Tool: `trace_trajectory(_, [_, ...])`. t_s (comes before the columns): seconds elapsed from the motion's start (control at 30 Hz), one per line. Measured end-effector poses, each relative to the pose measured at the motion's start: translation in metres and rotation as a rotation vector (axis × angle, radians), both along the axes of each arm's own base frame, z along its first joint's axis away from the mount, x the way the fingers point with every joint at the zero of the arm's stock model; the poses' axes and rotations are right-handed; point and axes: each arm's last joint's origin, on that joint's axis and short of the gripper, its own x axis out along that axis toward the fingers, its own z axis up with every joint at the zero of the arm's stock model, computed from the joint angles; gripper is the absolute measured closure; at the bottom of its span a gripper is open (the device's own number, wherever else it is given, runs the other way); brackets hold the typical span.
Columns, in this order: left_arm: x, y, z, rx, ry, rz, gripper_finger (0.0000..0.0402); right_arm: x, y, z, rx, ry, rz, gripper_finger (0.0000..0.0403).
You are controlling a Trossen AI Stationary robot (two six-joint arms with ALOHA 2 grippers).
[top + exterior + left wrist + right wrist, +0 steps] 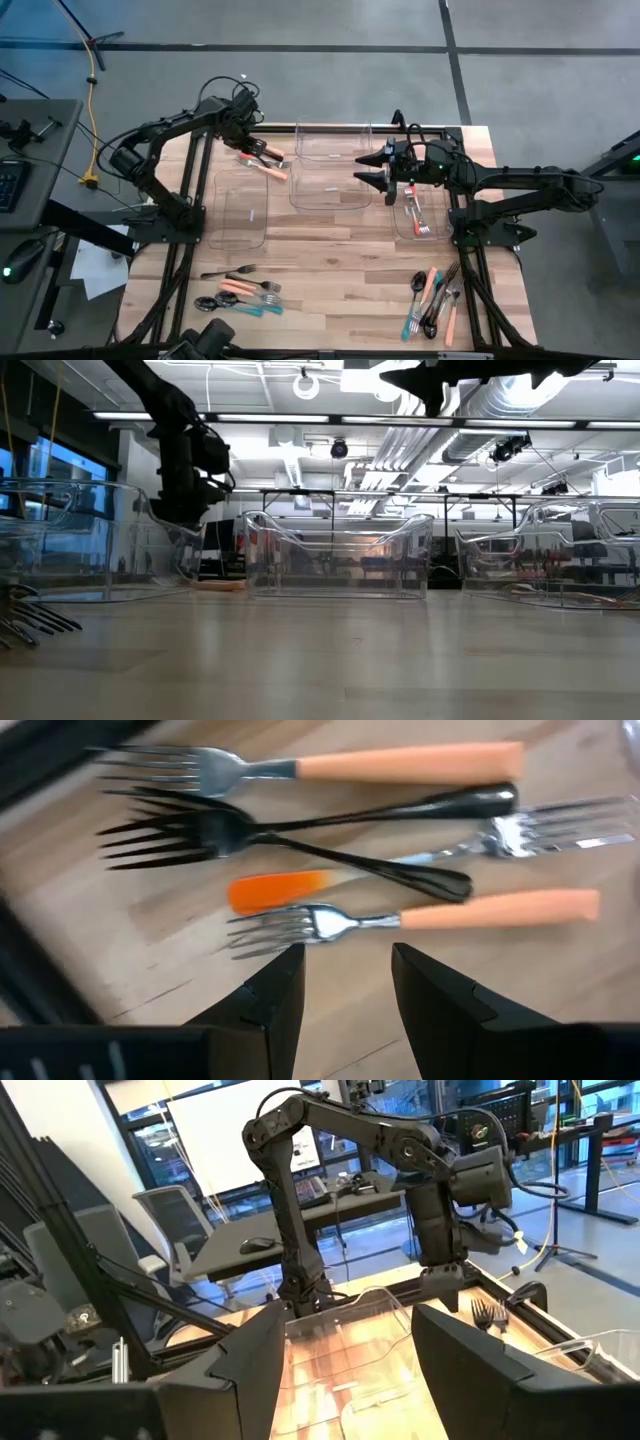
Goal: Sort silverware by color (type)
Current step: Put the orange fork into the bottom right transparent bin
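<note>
My left gripper [345, 955] hangs open, pointing down, just over a small pile of silverware [264, 159] lying flat on the wood at the table's far left. In the pile are three orange-handled forks [400, 762] [490, 908] and two crossed black forks [300, 825]. The nearest orange-handled fork lies just ahead of the fingertips, and nothing is between them. My right gripper [362, 167] is held level and open above the middle clear bin [330, 188], holding nothing.
Clear bins stand across the middle: one at left [240, 207], one behind [333, 140], one at right [432, 228] holding forks [415, 215]. More silverware lies near the front edge at left [245, 293] and right [432, 298].
</note>
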Motion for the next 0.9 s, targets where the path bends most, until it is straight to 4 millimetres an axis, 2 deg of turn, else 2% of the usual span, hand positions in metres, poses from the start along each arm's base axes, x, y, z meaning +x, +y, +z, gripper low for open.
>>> trace_trajectory(0.13, [0.000,-0.003,0.009,-0.026,-0.119,-0.022,0.0261,0.000,0.000,0.000,0.018,-0.001,0.000,0.0199])
trace_trajectory(0.3, [-0.005,-0.016,0.053,0.119,-0.331,-0.038,0.0261,0.000,0.000,0.000,0.015,-0.001,0.001,0.0199])
trace_trajectory(0.5, [-0.013,-0.060,0.121,0.397,-0.615,-0.163,0.0261,0.000,0.000,0.000,0.015,0.000,0.001,0.0199])
trace_trajectory(0.63, [-0.017,-0.094,0.153,0.545,-0.803,-0.251,0.0261,0.000,0.000,0.000,0.015,0.000,0.001,0.0199])
trace_trajectory(0.73, [-0.018,-0.115,0.161,0.619,-0.946,-0.288,0.0261,0.000,0.000,0.000,0.015,0.000,0.001,0.0199])
trace_trajectory(0.9, [-0.014,-0.135,0.155,0.636,-1.107,-0.325,0.0261,0.000,0.000,0.000,0.015,0.000,0.001,0.0199])
